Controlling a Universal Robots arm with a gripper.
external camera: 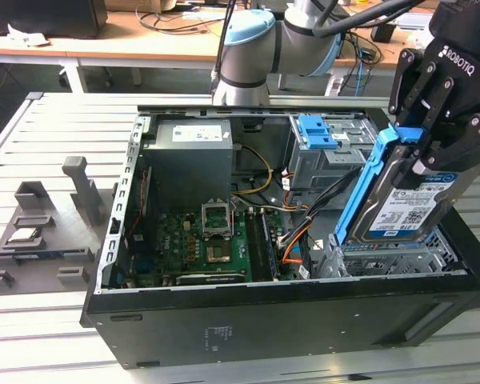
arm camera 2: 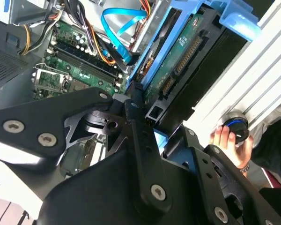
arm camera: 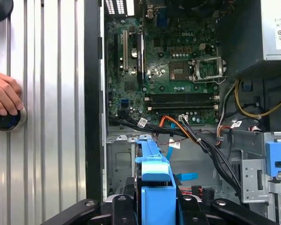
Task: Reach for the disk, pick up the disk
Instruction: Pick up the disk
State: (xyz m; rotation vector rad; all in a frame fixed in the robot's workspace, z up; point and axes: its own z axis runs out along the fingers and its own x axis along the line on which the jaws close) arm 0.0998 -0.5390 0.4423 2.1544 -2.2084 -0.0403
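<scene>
Hand: the black hand [external camera: 432,148] is pinched on the disk [external camera: 404,200], its fingers [external camera: 420,96] clamped against the upper end of the drive.
Disk: held tilted above the open computer case [external camera: 288,320], at the corner on the exterior view's right, over the metal drive cage [external camera: 400,260]; the lower end sits just above that cage.
Disk rails: bright blue plastic runs along the long edge facing the motherboard [external camera: 208,240].
Disk label: a blue-and-white sticker with barcodes faces the exterior camera; its print is too small to make out.
Disk underside: in the second wrist view the green circuit board side of the disk [arm camera 2: 178,56] shows, with its connector row.
Blue rail end: in the first wrist view the disk [arm camera: 155,187] rises between the hand's black linkages.
Other writing: white stickers on the power supply [external camera: 196,156], not legible.
Person: a person's hand [arm camera: 4,96] rests on a round knob on the slatted worktop [arm camera: 51,117] beside the case.
</scene>
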